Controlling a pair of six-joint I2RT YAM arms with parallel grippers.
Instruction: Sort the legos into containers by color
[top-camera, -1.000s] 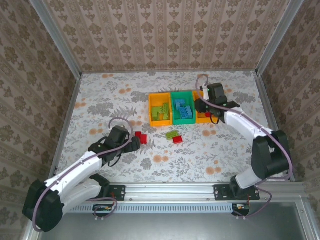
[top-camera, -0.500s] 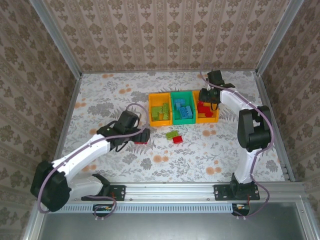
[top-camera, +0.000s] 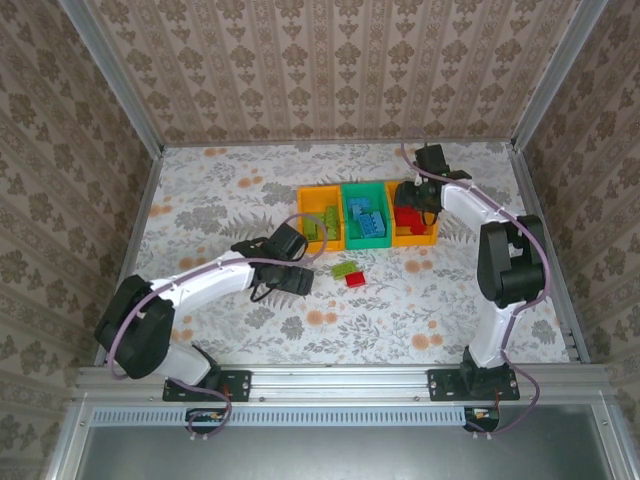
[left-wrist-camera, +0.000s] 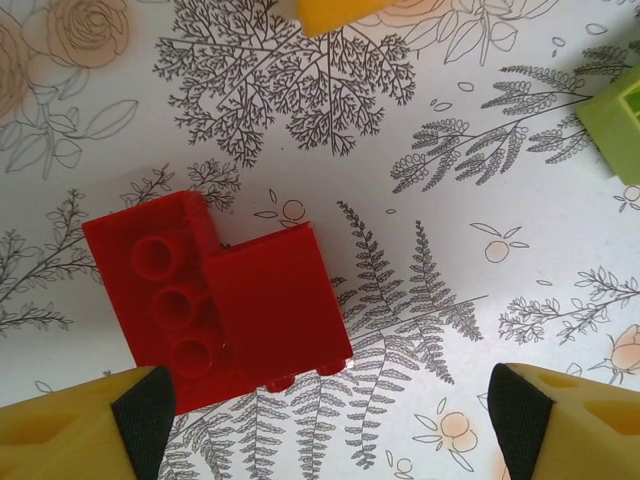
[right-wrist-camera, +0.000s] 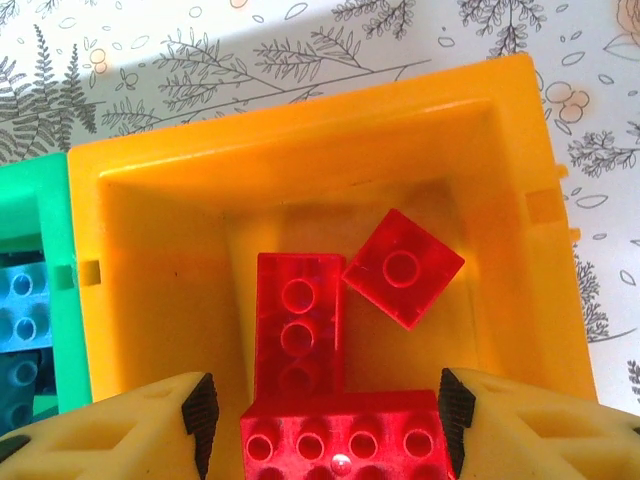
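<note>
Inside the spread left tool — red legos, off-centre.

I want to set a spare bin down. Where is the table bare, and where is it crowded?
Bare: far-left table, between the side rail and the left orange bin; also the near middle, before the front rail. Crowded: around the left end effector and loose legos.

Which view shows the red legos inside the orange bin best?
The right wrist view: it looks straight down into the orange bin, and three red legos show, one with its studs. The top view gives them as a small red patch, too small to count.
</note>
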